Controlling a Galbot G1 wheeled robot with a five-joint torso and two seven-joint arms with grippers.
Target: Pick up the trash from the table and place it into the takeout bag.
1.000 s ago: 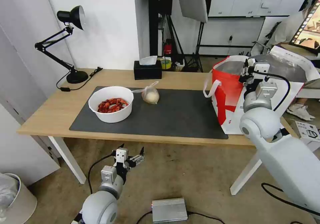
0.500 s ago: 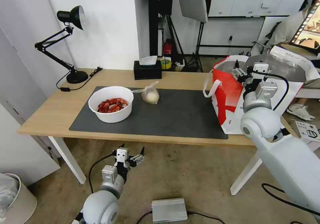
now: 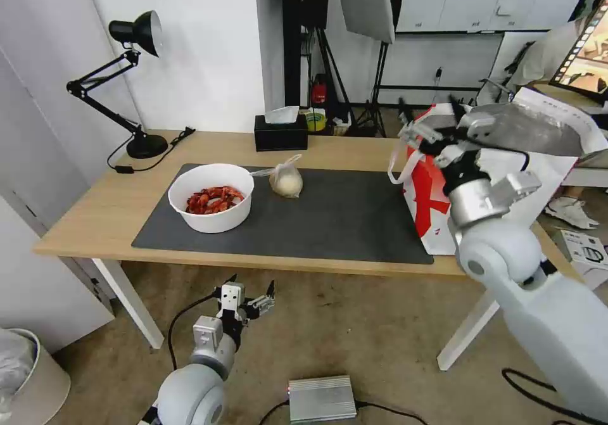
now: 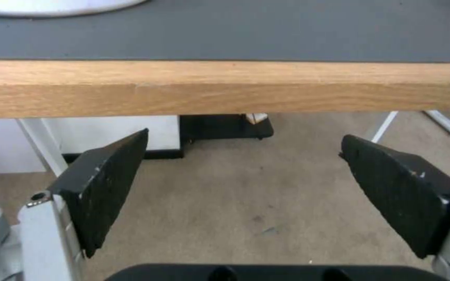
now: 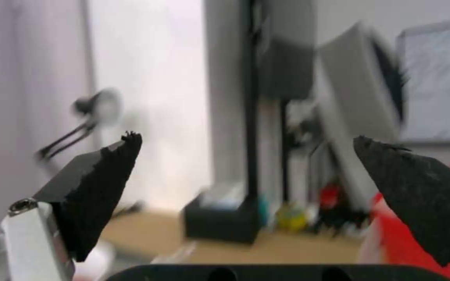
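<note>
The room is evenly and brightly lit, with soft daylight and no hard shadows on the desk (image 3: pixel 95 213); only a faint shade sits under the white bowl (image 3: pixel 211 197). The foil lining of the takeout bag (image 3: pixel 437 184) throws back a dull silver glare. Seen from the head, straight lines bow near the edges, as the desk lamp (image 3: pixel 120 83) leans. From the right wrist the background is smeared and soft, the lamp a grey blur. The left wrist's look at the desk edge is mildly soft.
</note>
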